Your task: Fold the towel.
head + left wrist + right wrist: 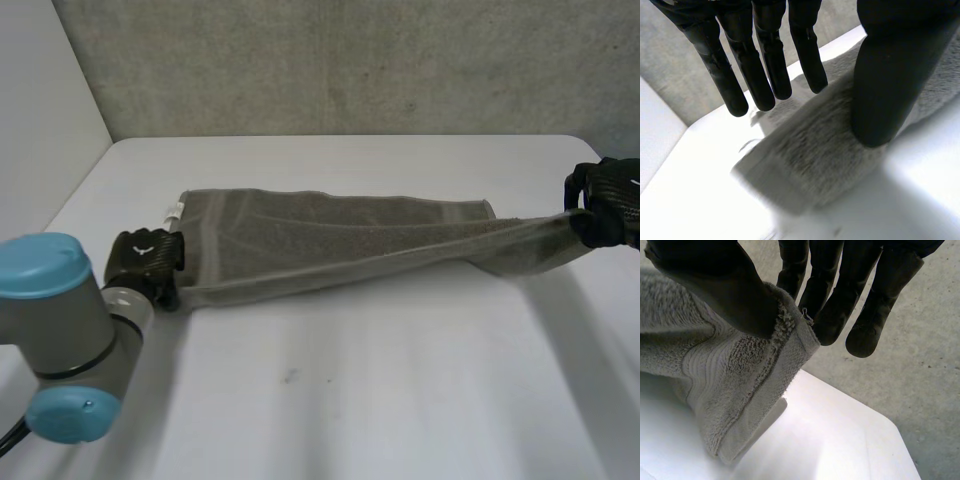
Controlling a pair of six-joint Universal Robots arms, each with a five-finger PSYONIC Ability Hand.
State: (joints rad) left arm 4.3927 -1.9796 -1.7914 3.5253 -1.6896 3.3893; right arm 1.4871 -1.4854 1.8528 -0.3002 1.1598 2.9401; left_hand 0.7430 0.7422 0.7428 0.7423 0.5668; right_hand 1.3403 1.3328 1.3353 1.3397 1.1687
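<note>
Head view gives me a white bench (330, 400) with a rounded far corner. It is backed by a rough grey concrete wall (350, 60) at 12 o'clock and a plain white side panel (40, 90) at 10 o'clock. A faint dark speck (290, 377) marks the bench toward 6 o'clock.

The grey terry-cloth towel (300, 245) stretches long and narrow across the middle, from 9 o'clock to 3 o'clock. Its 9 o'clock end rests flat on the bench, while the 3 o'clock end is lifted clear and throws a shadow underneath. A small white label (172, 210) pokes out at the far corner of the 9 o'clock end.

My left hand (147, 258) sits at the near corner of that end, with the grey left arm (60, 330) at 8 o'clock. In the left wrist view its fingers (765, 65) are straight and slightly spread above the cloth. The thumb (880, 100) presses its tip onto the pile, and I see no pinch.

My right hand (608, 205) is at 3 o'clock, near the bench edge. In the right wrist view its thumb (720, 285) and fingers (840, 295) pinch the towel's hemmed corner between them, and the cloth hangs down toward the bench.
</note>
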